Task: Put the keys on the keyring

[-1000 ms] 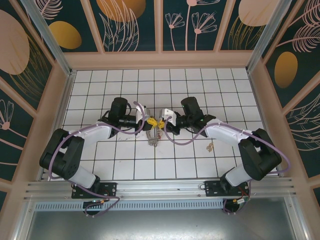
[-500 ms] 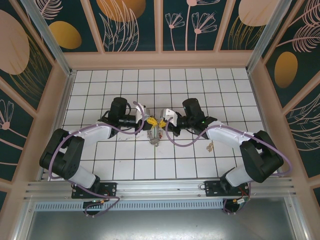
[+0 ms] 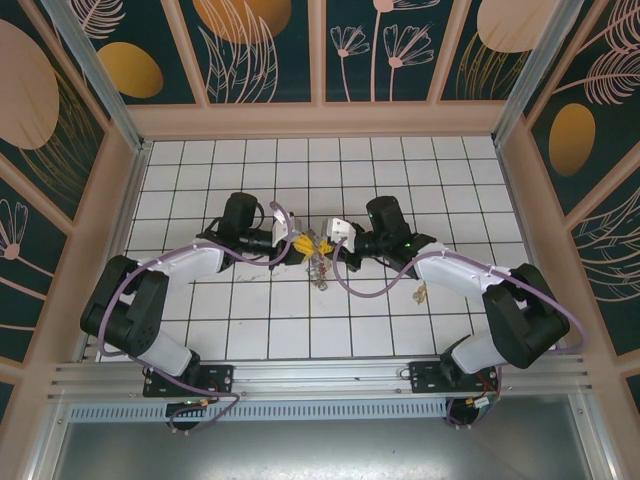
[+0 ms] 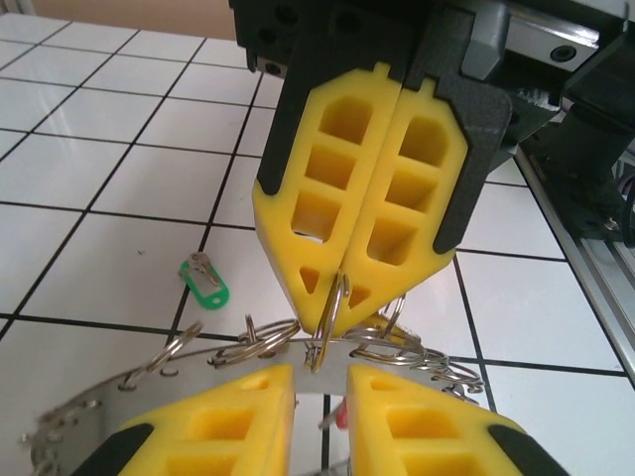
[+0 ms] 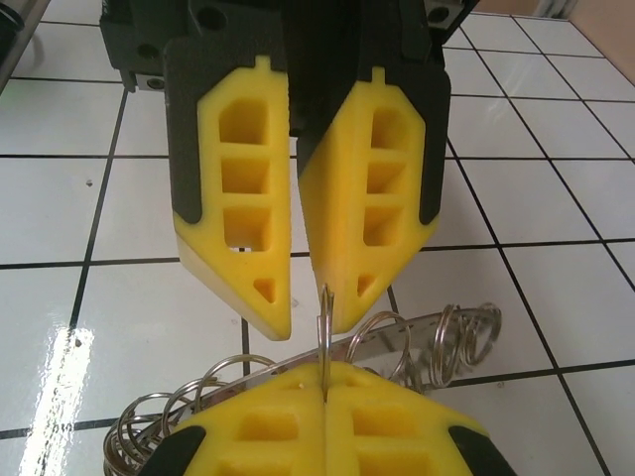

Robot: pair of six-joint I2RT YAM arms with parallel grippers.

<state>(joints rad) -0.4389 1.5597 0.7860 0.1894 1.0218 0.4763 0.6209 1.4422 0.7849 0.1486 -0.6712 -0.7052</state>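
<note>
The thin silvery metal keyring [image 5: 402, 342] is seen polished and shiny; the white tiled surface [image 5: 556, 188] is seen glossy.

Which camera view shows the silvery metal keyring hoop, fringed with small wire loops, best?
The left wrist view: the silvery keyring hoop curves across the frame, band, holes and loops clear, its middle behind yellow fingers. The right wrist view shows a shorter stretch with loops. From the top external view it is a tiny glint.
</note>
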